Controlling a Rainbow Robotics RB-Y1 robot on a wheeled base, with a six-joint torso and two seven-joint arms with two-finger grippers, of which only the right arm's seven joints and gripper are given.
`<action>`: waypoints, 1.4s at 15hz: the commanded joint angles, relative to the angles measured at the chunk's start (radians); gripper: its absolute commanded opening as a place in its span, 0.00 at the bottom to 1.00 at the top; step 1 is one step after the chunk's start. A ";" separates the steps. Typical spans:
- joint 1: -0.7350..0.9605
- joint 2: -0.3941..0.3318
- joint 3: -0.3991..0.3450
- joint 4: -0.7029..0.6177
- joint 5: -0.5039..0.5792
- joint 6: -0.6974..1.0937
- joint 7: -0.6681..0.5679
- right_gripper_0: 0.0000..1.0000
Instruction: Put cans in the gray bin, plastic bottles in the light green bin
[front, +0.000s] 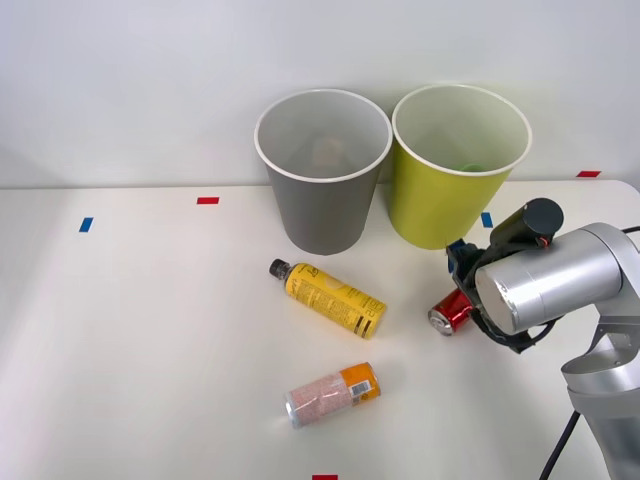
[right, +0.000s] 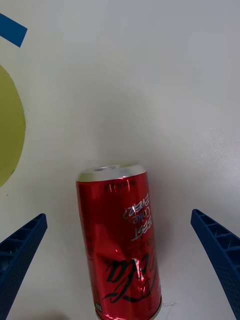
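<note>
A glossy red can (front: 452, 312) lies on its side on the white table, right of centre. My right gripper (front: 464, 290) hovers just over it. In the right wrist view the gripper (right: 119, 216) is open, one blue finger (right: 20, 260) on each side of the red can (right: 120, 240), neither touching it. A speckled pink can (front: 333, 393) with an orange band lies nearer the front. The yellow black-capped plastic bottle (front: 330, 297) lies in the middle. At the back stand the gray bin (front: 322, 200) and, to its right, the light green bin (front: 440, 200).
The two bins stand nearly touching at the back of the table (front: 150, 330). Small red tape marks (front: 207, 200) and blue tape marks (front: 486, 219) dot the surface. The light green bin's wall (right: 7, 130) is close beside the red can. The table's left half is open.
</note>
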 joint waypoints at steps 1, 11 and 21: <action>-0.003 -0.003 0.017 0.002 -0.004 -0.001 -0.005 1.00; -0.100 0.042 0.043 0.184 0.073 -0.034 -0.003 1.00; -0.098 0.040 0.097 0.186 0.131 -0.034 0.038 0.00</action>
